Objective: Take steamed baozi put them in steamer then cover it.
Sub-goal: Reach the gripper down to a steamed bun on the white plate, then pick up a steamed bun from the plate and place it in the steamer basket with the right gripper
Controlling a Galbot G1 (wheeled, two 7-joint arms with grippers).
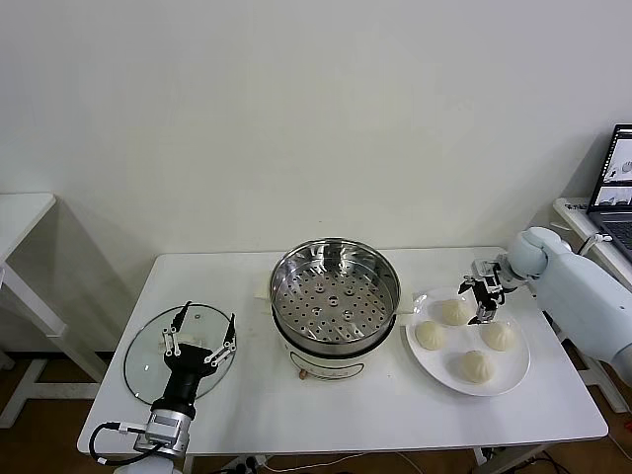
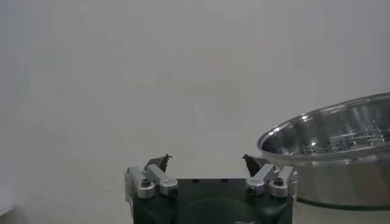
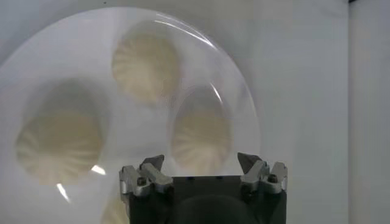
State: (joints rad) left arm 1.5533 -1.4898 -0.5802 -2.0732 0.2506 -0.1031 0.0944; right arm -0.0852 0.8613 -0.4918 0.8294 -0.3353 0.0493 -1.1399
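The steamer (image 1: 336, 296), a shiny steel pot with a perforated tray, stands open and empty at mid-table; its rim also shows in the left wrist view (image 2: 332, 146). Several cream baozi lie on a white plate (image 1: 442, 365) to its right, among them a rear one (image 1: 453, 311) and a front one (image 1: 478, 366). My right gripper (image 1: 484, 308) hangs open just above the plate's rear part. In the right wrist view the right gripper (image 3: 200, 158) is spread wide, with one baozi (image 3: 201, 137) lined up ahead of the gap. My left gripper (image 1: 208, 316) is open and empty over the lid.
A round glass lid (image 1: 148, 360) lies flat on the table left of the steamer, under my left gripper (image 2: 206, 159). The white plate (image 3: 73, 67) fills most of the right wrist view. A laptop (image 1: 617, 188) sits on a side table at the far right.
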